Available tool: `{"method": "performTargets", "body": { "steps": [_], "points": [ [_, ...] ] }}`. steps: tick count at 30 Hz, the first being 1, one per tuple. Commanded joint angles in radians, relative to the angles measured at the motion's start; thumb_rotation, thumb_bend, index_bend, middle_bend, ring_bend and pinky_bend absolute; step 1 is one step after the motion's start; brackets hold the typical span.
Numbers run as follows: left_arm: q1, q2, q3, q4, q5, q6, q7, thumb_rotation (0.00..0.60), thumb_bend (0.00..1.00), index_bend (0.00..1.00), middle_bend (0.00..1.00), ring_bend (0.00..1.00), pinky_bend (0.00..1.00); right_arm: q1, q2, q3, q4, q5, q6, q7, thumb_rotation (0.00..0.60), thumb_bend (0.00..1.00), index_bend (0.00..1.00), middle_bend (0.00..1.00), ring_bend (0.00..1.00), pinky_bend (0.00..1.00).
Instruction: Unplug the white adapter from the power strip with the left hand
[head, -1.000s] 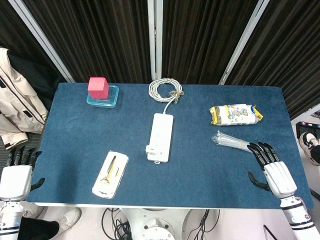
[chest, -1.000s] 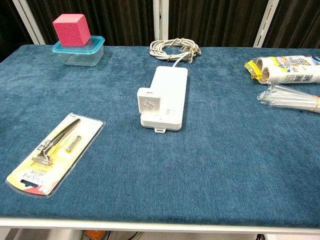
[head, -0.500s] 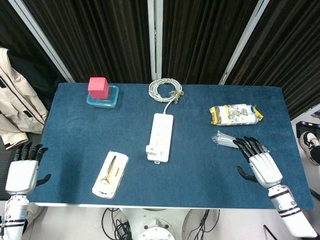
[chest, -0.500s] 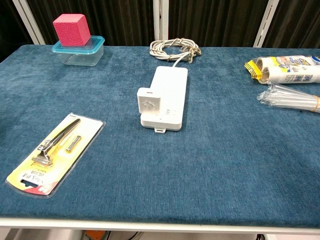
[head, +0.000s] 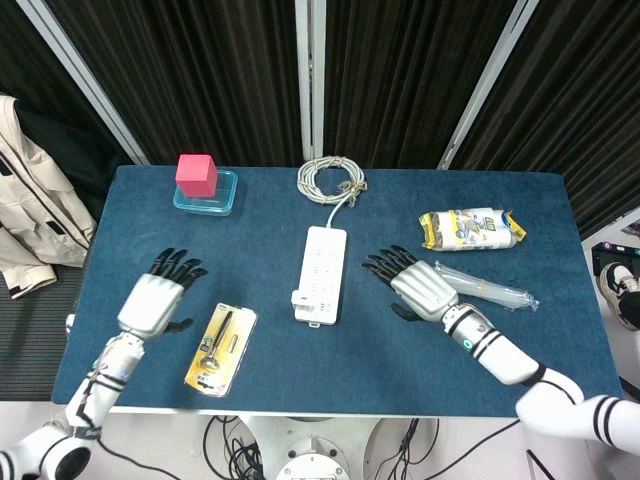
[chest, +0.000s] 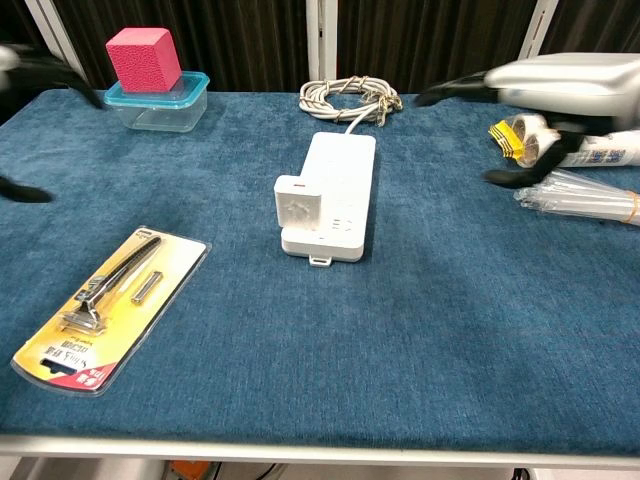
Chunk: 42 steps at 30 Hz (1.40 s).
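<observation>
Showing no legible print, white adapter (chest: 298, 207), razor pack (chest: 105, 305)

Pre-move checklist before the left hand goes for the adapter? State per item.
1. White adapter seated in the power strip, at its near end: ok.
2. Left hand holding nothing, fingers apart: ok.
3. Left hand at the adapter: not ok; it hovers over the table left of the packaged razor, apart from the strip.
4. Path from left hand to adapter: ok; the razor pack lies roughly between them, but flat, and the hand is well above it.
5. Right hand away from the adapter: ok; open, right of the strip, not touching it.
6. Strip braced against the pull: not ok; nothing holds it down.
</observation>
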Motion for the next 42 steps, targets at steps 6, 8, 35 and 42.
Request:
{"method": "performTargets", "body": {
  "steps": [6,8,35,42],
  "points": [
    [-0.206,-0.179,-0.054,0.175,-0.043,-0.21,-0.142,0.6,0.1,0.25,0.18,0.09,0.16,0.184,-0.183,0.03,0.217,0.155,-0.177,-0.133,0.6,0.33,0.0,0.04,0.0,0.0],
    [-0.229,-0.218,-0.054,0.213,-0.04,-0.217,-0.174,0.6,0.1,0.26,0.18,0.09,0.17,0.203,-0.216,0.027,0.259,0.173,-0.189,-0.13,0.6,0.33,0.0,0.04,0.0,0.0],
    [-0.402,-0.42,-0.026,0.413,0.013,-0.235,-0.394,0.6,0.18,0.34,0.32,0.24,0.43,0.285,-0.339,-0.056,0.493,0.068,-0.205,0.09,0.6,0.33,0.08,0.12,0.0,0.0],
    [-0.434,-0.444,-0.009,0.465,0.028,-0.238,-0.365,0.6,0.24,0.4,0.39,0.32,0.52,0.289,-0.32,-0.061,0.469,0.08,-0.199,0.076,0.6,0.33,0.09,0.12,0.0,0.0]
  ]
}}
